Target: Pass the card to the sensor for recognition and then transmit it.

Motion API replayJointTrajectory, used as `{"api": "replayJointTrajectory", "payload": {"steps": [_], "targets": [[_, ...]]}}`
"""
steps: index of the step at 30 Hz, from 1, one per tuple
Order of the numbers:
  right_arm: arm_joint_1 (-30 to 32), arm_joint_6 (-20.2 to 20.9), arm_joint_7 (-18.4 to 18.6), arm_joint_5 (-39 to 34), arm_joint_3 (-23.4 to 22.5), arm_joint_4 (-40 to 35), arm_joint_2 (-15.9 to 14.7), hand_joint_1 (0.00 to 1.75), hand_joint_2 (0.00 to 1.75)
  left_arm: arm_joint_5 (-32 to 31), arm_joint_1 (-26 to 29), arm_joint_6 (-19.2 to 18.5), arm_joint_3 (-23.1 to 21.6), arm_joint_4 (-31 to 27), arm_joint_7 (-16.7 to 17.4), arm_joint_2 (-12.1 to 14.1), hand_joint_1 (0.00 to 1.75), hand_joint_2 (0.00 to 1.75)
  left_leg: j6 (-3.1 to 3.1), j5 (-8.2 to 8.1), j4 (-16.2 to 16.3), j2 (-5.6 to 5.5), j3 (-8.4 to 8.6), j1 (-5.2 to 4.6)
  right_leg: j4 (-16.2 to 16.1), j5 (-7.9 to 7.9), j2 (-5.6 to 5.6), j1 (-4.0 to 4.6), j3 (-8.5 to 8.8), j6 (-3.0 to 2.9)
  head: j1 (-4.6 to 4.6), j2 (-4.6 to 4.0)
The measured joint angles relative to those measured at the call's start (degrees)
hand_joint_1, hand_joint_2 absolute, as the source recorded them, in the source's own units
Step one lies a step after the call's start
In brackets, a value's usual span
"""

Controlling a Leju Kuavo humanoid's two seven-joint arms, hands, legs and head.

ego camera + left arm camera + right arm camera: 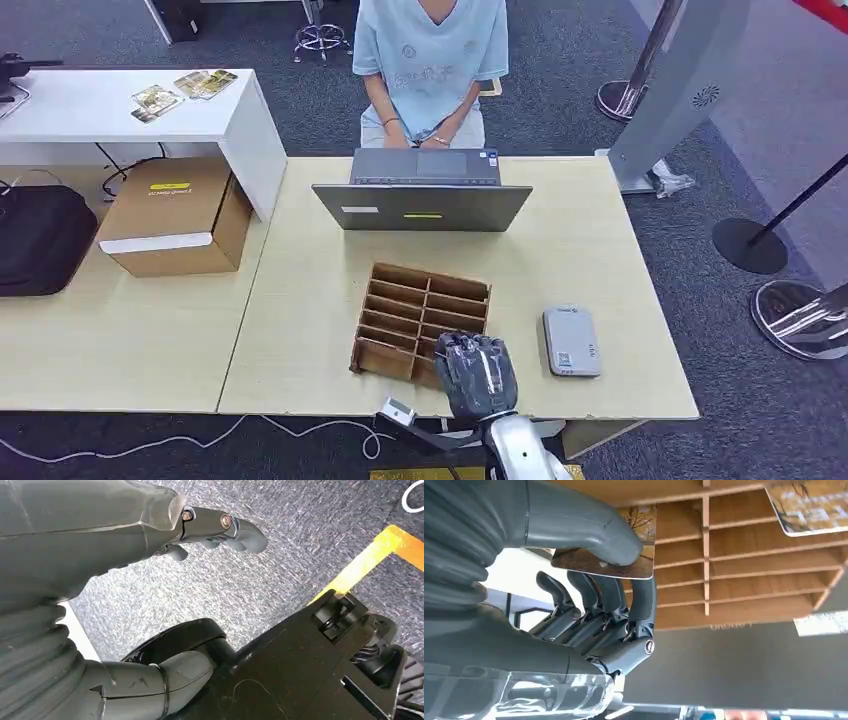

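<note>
The pale wooden desk (300, 300) fills the middle of the room, and a person (432, 60) in a light blue shirt sits at its far side behind an open grey laptop (422, 195). To the left, on the adjoining desk surface, stands a cardboard box (175, 215), with a black bag (40, 238) at the far left edge. Near the front of the desk sits a wooden slotted card rack (420, 315), its compartments in two columns. Just right of the rack, apart from it, lies the flat grey sensor (571, 341). The right robot hand (478, 375) hangs over the near right corner of the rack; the right wrist view shows it pinching a card (634, 555) between the thick thumb and the darker fingers (644, 605), so the card is grasped right at the rack's slots. Another card (809, 507) with a printed picture lies in a compartment of the rack further off. The left robot hand (210, 525) hangs above the grey carpet (300, 540), its fingers wide open with nothing in them.
</note>
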Motion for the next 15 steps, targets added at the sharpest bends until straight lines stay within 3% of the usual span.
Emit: {"api": "replayJointTrajectory", "payload": {"steps": [7, 15], "targets": [[0.4, -5.7, -2.0, 0.0, 0.0, -1.1, 0.0, 1.69, 1.75, 0.9, 0.3, 0.7, 1.7, 0.0, -0.4, 0.0, 0.0, 1.75, 0.0, 0.0, 0.0, 0.03, 0.0, 0.0, 0.0, 0.0, 0.02, 0.0, -0.01, 0.0, 0.0, 0.0], [0.7, -18.8, -5.6, 2.1, -0.3, -2.6, 0.0, 1.75, 1.75, 1.2, 0.4, 1.1, 3.3, 0.0, -0.6, 0.0, 0.0, 1.75, 0.0, 0.0, 0.0, 0.04, 0.0, 0.0, 0.0, 0.0, 0.03, 0.0, -0.01, 0.0, 0.0, 0.0]]}}
